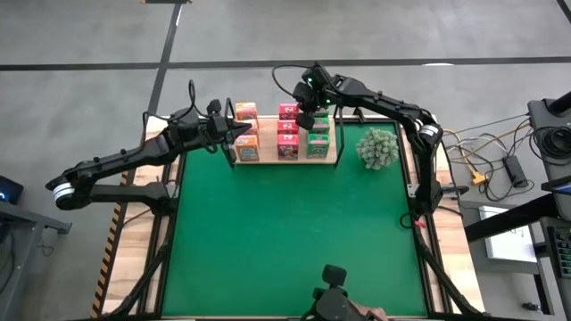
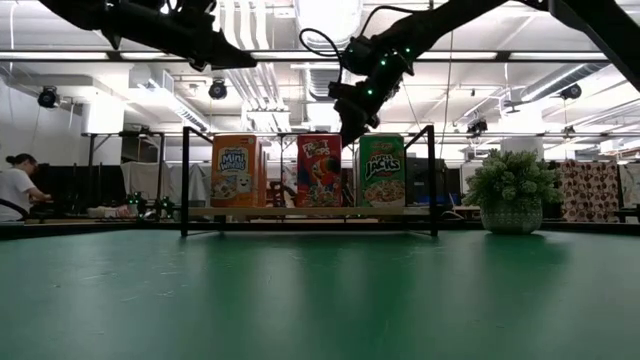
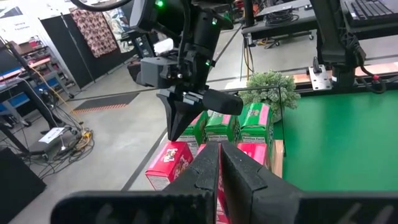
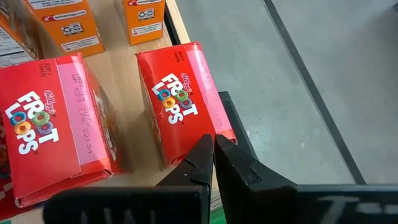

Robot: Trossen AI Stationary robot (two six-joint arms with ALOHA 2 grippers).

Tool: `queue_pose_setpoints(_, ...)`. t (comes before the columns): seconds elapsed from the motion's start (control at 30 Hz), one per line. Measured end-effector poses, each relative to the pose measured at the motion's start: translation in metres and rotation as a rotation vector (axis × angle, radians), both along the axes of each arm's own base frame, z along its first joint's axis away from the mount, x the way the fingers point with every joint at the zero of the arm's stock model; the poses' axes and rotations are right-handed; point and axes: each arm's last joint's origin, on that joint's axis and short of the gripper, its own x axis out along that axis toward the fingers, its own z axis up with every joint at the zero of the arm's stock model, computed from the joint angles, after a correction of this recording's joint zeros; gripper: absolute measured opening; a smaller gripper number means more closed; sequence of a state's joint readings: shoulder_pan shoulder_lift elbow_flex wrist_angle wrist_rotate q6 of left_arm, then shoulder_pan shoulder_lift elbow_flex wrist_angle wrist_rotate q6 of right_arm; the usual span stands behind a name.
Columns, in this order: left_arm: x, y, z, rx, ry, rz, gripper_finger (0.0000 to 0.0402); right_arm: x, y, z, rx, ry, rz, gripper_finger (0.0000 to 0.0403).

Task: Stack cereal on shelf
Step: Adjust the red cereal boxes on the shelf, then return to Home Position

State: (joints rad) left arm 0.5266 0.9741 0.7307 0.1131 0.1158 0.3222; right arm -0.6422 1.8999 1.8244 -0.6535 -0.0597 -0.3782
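The wooden shelf (image 1: 332,159) stands at the table's far middle, with black wire uprights (image 2: 185,180). On it stand three rows of cereal boxes: orange (image 1: 246,134) on the left, pink (image 1: 287,131) in the middle, green (image 1: 318,135) on the right. All rest on the board on their bases (image 2: 318,170). My right gripper (image 1: 308,118) is shut and points down between the pink and green rows, at the far pink box (image 4: 180,112). My left gripper (image 1: 239,131) is shut, high above the orange row (image 2: 238,170), and touches nothing. My right gripper has its shut fingertips (image 4: 214,146) at the far pink box's upper corner (image 4: 221,127) on the green row's side, coming from above. I cannot tell whether they touch the box. The box stands upright on the shelf.
A fuzzy grey-green plant ball (image 1: 377,147) stands right of the shelf. The green mat (image 1: 294,232) spreads in front of the shelf toward the near edge. A dark camera mount (image 1: 332,299) sits at the near edge. A person (image 2: 15,190) sits far behind the table.
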Motion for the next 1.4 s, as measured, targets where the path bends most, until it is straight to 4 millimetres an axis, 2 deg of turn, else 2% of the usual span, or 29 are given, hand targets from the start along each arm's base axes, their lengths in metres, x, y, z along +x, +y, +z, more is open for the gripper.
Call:
queue_pose_setpoints(0.9, 0.000, 0.000, 0.000, 0.004, -0.004, 0.000, 0.0000, 0.002, 0.003, 0.000, 0.006, -0.008, 0.002, 0.0009)
queue_pose_setpoints(1.03, 0.000, 0.000, 0.000, -0.007, -0.008, 0.002, 0.0000, 0.001, 0.006, 0.005, -0.005, -0.013, 0.009, 0.0009)
queue_pose_setpoints(1.23, 0.001, -0.006, -0.005, -0.080, -0.007, -0.013, 0.0000, 0.003, 0.030, 0.020, -0.007, -0.025, 0.054, 0.0009)
queue_pose_setpoints(1.4, -0.002, -0.025, -0.013, -0.127, -0.019, -0.079, 0.0000, -0.002, 0.073, 0.033, 0.003, -0.050, 0.114, 0.0009)
